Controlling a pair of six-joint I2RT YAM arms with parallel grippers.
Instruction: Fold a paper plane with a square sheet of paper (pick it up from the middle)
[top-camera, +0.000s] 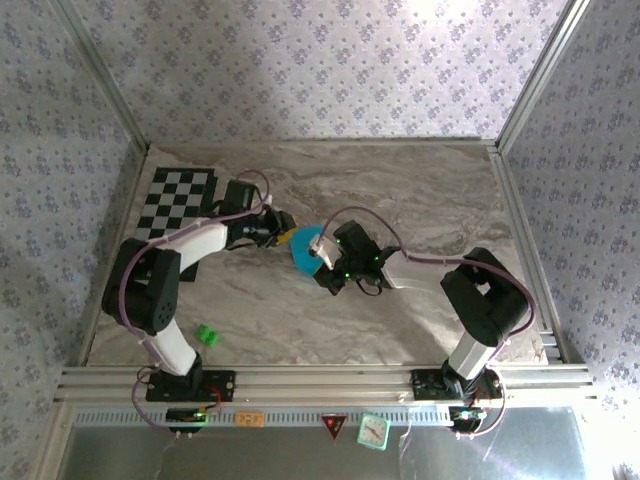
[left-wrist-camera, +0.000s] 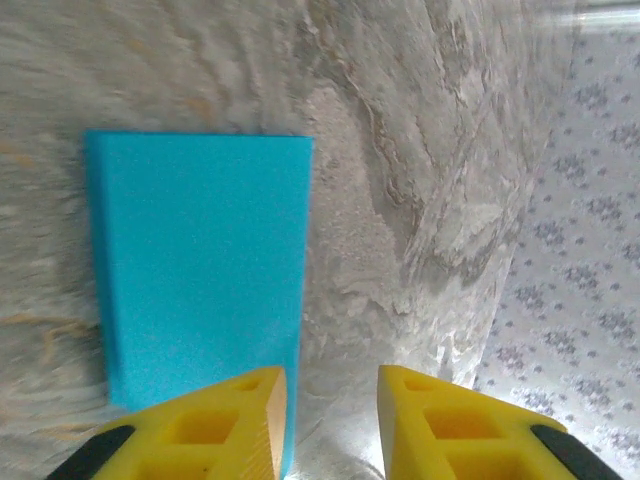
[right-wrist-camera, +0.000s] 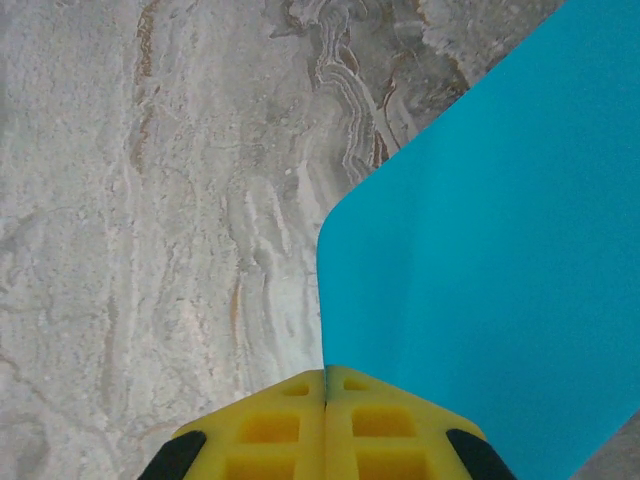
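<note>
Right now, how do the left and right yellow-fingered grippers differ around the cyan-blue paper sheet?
The left yellow-fingered gripper has its jaws apart; the right yellow-fingered gripper is shut tight. The left holds nothing, with bare marble table in its gap; the right pinches an edge of the thin cyan-blue paper sheet. The sheet sits beside the left's gap but runs into the right's seam. Both are at the same sheet.

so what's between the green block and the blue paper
Only bare marble tabletop lies between the green block and the paper, as the top view shows.
</note>
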